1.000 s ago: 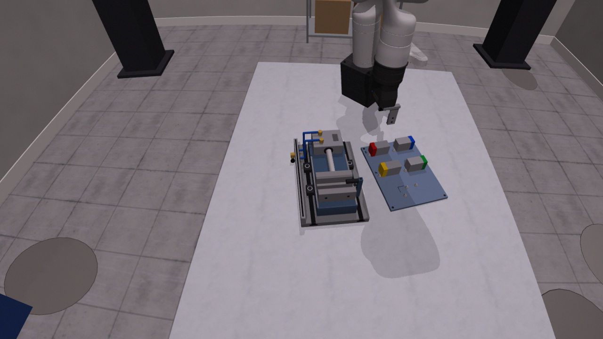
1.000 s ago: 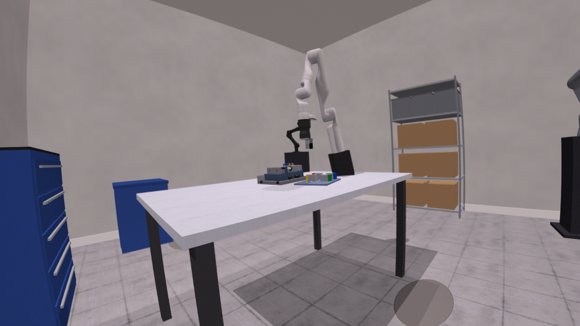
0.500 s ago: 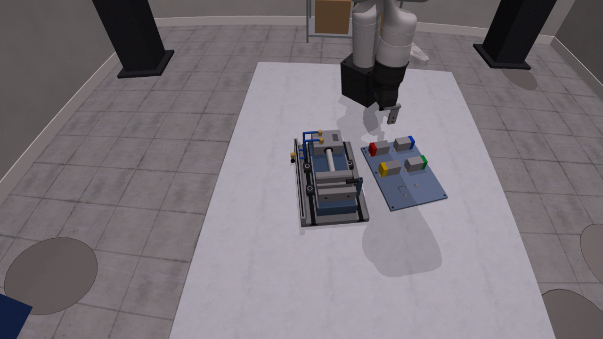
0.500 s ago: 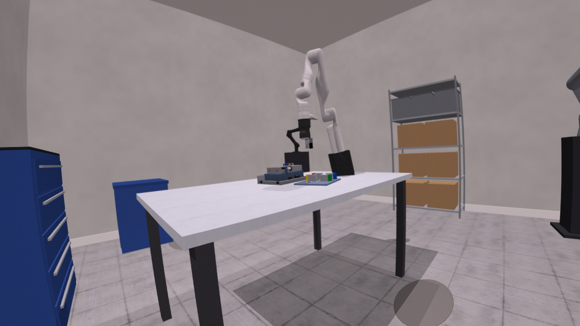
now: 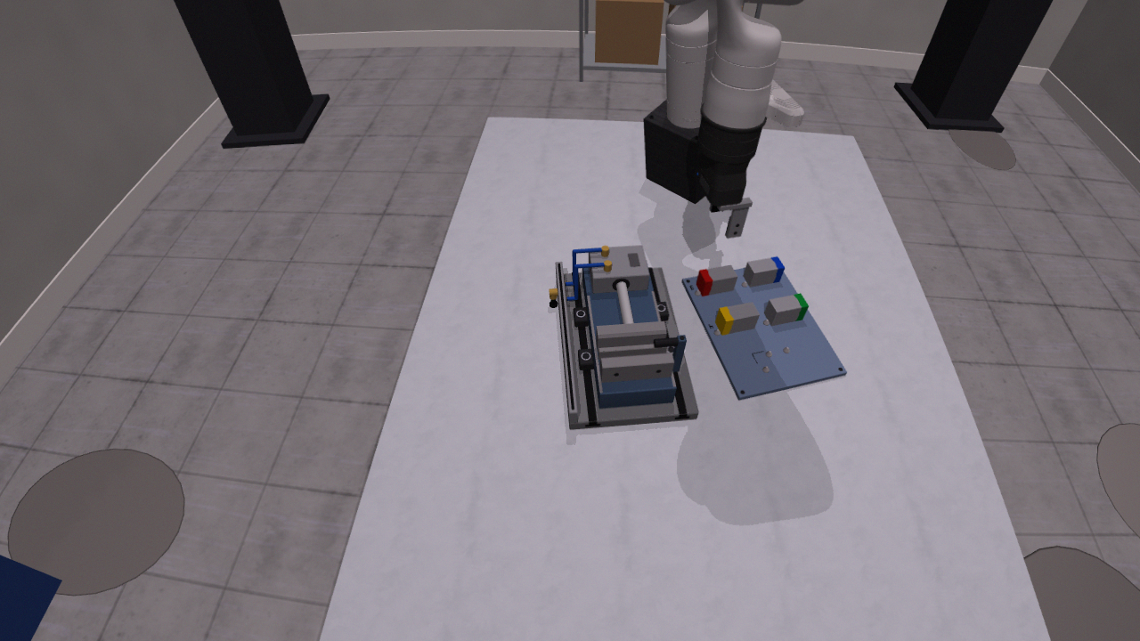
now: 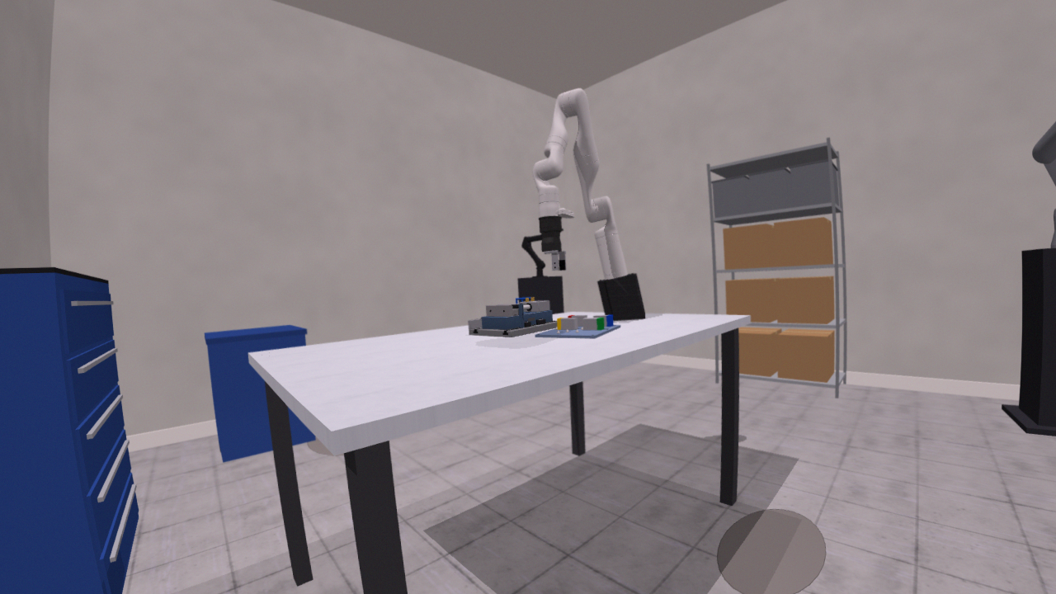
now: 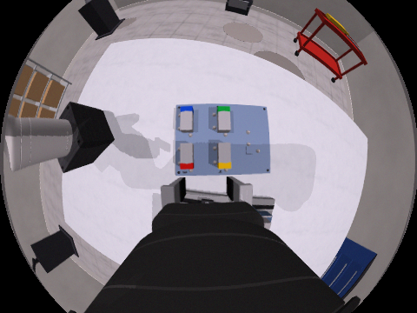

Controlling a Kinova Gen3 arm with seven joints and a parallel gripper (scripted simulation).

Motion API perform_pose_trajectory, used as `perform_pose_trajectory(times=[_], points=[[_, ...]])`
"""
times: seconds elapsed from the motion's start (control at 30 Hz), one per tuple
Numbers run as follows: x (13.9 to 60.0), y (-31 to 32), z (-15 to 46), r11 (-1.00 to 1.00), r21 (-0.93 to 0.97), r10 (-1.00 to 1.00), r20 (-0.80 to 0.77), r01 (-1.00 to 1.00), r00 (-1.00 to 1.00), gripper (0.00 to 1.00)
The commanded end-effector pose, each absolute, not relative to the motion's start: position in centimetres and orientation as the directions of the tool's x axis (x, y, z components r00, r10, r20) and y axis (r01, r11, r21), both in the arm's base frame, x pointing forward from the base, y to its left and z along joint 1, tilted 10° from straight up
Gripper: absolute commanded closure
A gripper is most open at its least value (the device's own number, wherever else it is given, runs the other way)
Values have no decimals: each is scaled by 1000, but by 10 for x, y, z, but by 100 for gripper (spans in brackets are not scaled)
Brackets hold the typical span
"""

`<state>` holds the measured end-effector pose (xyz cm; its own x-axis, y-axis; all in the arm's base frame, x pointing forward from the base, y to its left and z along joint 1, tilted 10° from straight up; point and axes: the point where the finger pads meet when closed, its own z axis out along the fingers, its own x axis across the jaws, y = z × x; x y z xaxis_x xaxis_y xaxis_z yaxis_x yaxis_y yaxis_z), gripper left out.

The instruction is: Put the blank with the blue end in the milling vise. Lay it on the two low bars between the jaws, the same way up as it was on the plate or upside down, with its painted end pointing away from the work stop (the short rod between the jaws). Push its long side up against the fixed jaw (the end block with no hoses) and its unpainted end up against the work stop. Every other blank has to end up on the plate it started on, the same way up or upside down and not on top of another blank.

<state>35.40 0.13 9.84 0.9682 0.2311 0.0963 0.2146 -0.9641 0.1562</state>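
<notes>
Grasp blue-ended grey rectangular blank (image 5: 761, 272) (image 6: 609, 320) (image 7: 186, 120), judged stiff, moderately heavy, possibly slippery, mid-length across long sides with black two-finger gripper (image 5: 731, 223) (image 6: 558, 262) (image 7: 206, 185), presently spread.

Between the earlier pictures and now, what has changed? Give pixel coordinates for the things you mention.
The gripper (image 5: 732, 232) (image 6: 558, 267) (image 7: 206, 185) has shifted slightly toward the vise's (image 5: 638, 366) (image 6: 507, 322) (image 7: 262, 201) side, leftward in the top and exterior views. Nothing was taken hold of or let go. The vise, plate (image 5: 805, 358) (image 6: 553, 335) (image 7: 261, 117) and all four blanks stayed put.
</notes>
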Motion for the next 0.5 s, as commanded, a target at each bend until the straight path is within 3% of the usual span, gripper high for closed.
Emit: perform_pose_trajectory(times=[0.0,0.47], points=[[357,-2,101,-964,155,232,98,215,968,0],[355,0,99,-964,156,231,98,214,968,0]])
